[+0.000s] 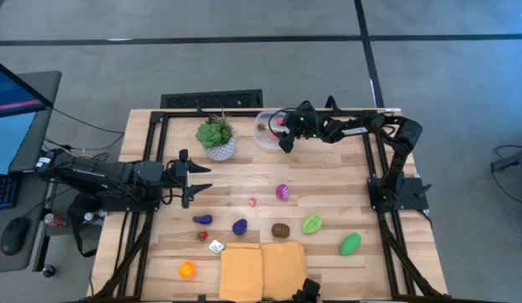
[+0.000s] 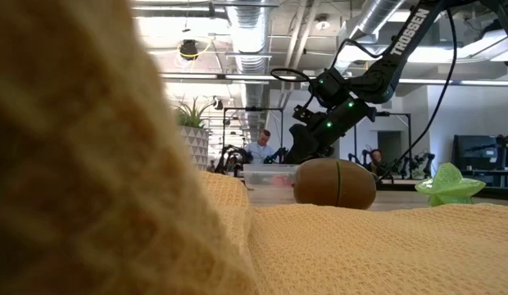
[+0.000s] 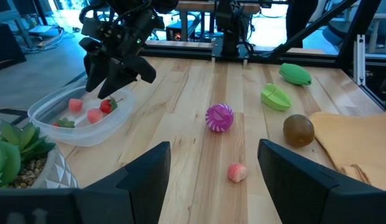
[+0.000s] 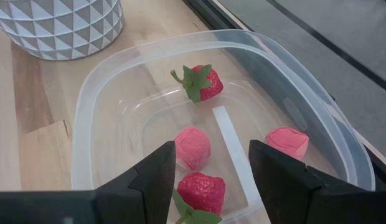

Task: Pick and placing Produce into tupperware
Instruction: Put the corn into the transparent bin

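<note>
The clear tupperware (image 1: 261, 139) stands at the far side of the table, beside the plant pot. My right gripper (image 4: 211, 180) hangs open just over it, slanting down. On its floor lie a leafy strawberry (image 4: 202, 83), two pink pieces (image 4: 192, 148) (image 4: 286, 142) and a second strawberry (image 4: 199, 191). That second one lies below the gap between my right fingers and is narrower than the gap. More produce is scattered on the table: a purple striped ball (image 1: 282, 191), a brown piece (image 1: 280, 229), green pieces (image 1: 311, 224) and an orange one (image 1: 187, 269). My left gripper (image 1: 194, 177) waits open at the left.
A leafy plant in a white patterned pot (image 1: 216, 137) stands right beside the tupperware. A yellow cloth (image 1: 263, 271) lies at the near edge. Black frame rails run along the left and right sides. Bare wood shows between the scattered pieces at the table's middle.
</note>
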